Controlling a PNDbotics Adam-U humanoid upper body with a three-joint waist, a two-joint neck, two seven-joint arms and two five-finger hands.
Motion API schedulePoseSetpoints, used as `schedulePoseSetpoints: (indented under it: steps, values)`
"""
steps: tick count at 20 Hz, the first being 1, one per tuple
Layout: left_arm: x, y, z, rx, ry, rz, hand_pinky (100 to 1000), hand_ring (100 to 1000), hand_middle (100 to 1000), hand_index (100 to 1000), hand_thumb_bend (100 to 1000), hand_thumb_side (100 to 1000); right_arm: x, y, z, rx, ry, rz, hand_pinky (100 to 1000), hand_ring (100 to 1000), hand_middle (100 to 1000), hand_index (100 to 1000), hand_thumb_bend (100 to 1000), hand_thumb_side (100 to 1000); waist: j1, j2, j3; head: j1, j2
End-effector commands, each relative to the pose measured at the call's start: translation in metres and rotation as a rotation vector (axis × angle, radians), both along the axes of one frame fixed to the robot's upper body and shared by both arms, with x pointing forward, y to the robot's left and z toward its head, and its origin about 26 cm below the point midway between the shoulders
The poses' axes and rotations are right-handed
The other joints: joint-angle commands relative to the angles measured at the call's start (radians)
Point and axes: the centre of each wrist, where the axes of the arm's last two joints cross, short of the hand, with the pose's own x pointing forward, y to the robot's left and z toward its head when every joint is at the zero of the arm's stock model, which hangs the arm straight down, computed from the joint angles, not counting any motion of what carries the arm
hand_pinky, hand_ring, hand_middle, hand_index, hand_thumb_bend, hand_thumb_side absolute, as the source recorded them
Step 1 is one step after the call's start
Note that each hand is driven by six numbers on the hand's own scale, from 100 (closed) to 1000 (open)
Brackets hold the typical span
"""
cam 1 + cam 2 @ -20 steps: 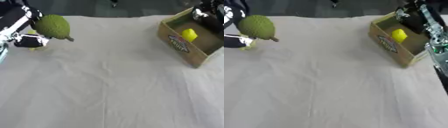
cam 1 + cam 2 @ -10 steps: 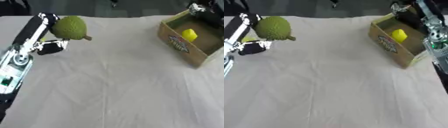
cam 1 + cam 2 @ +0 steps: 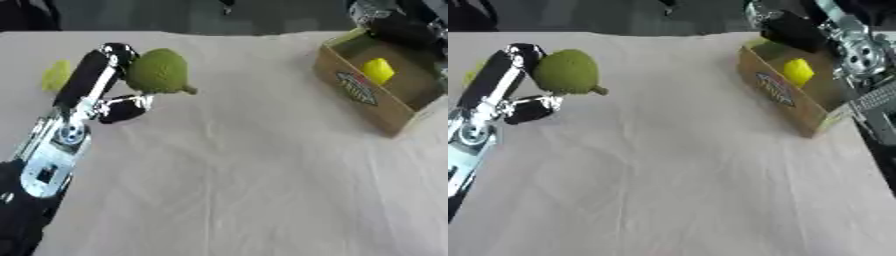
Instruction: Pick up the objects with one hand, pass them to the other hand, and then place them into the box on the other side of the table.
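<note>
A green, bumpy, rounded fruit (image 3: 159, 71) with a short stem hangs above the white cloth at the upper left. My left hand (image 3: 103, 82) is shut on it, fingers over its top and thumb below; the arm comes in from the lower left. A small yellow-green object (image 3: 57, 75) lies on the cloth just left of that hand. At the right stands an open cardboard box (image 3: 357, 91) with a yellow object (image 3: 378, 70) inside. My right hand (image 3: 791, 31) is a dark shape over the box's far end.
The white cloth (image 3: 245, 180) covers the table, with wide bare room in the middle and front. The right arm's silver and black links (image 3: 859, 55) run along the box's right side. The table's far edge lies just behind the box.
My left hand has carried the green fruit to the right and nearer the table's middle. The right hand has shifted a little left over the box's far end.
</note>
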Motion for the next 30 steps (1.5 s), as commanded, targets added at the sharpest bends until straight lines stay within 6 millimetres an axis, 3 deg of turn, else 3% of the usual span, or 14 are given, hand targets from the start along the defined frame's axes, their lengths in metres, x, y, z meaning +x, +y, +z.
schedulePoseSetpoints:
  steps: [1,16,30]
  values:
    - [0.0,-0.002,0.007,-0.013,-0.057,-0.003,509,495,499,561,100,100,-0.01,0.015,0.01,-0.091,-0.031,0.07,983,889,828,899,100,573,0.0,-0.023,0.002,-0.007,-0.002]
    - [-0.011,-0.017,0.004,0.0,-0.198,-0.015,511,502,502,565,125,100,0.005,0.058,-0.001,-0.322,0.029,0.205,972,902,844,908,100,642,-0.006,-0.028,0.006,-0.02,0.003]
    - [-0.016,-0.03,0.004,0.071,-0.327,-0.005,517,515,510,571,210,100,0.013,0.089,-0.007,-0.429,0.021,0.26,964,909,853,920,100,672,-0.011,-0.032,0.005,-0.028,0.006]
